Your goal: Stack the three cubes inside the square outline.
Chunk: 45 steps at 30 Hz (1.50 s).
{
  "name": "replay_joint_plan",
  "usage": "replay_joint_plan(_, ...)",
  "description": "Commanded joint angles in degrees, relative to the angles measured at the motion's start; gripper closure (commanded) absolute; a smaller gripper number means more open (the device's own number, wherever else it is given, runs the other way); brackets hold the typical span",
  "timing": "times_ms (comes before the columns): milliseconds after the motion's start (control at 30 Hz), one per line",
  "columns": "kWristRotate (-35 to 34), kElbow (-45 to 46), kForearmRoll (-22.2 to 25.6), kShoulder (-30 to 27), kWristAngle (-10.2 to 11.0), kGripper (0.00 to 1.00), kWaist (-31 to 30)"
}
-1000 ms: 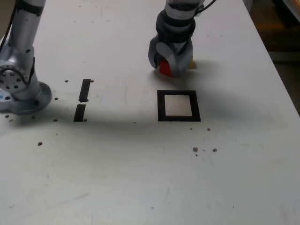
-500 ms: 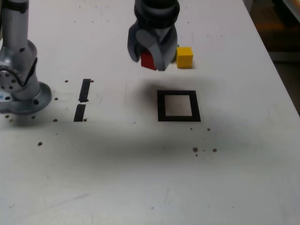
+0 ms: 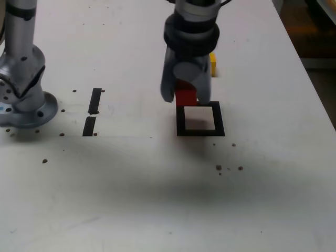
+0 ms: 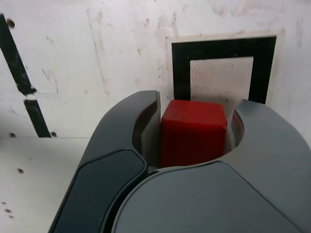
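Since half a second ago the pincer has swung from beside the yellow cube over to the square, carrying the red cube with it. It is clamped on that cube: in the wrist view the red block sits snug between the two curved fingers, its front face clear of them, with the square just ahead. The cube hangs over the square's far edge, seemingly a little above the table, though the exterior view does not settle the height. I judge the cube light, rigid and smooth-sided, not fragile; flat opposite faces give the only sensible hold, and the present grip on them looks square and secure, so slipping seems unlikely. The yellow cube rests on the table behind the pincer, well clear of the square. No green cube shows in either view; the arm may hide it. Two black strips and the arm's base lie off to the pincer's side, well apart. Nothing stands inside the square.
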Motion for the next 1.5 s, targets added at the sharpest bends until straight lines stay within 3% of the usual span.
replay_joint_plan(0,-2.8,-0.3,0.2,0.9,0.0,0.84,-0.2)
replay_joint_plan(433,-2.9,-3.7,0.3,6.5,1.1,0.84,-0.2)
replay_joint_plan(1100,-1.7,-5.9,0.1,11.2,-0.1,0.83,-0.2)
replay_joint_plan(1267,-1.5,-5.9,0.3,11.3,0.0,0.71,-0.2)
replay_joint_plan(1467,-1.2,-5.8,0.5,11.4,-0.1,0.38,-0.2)
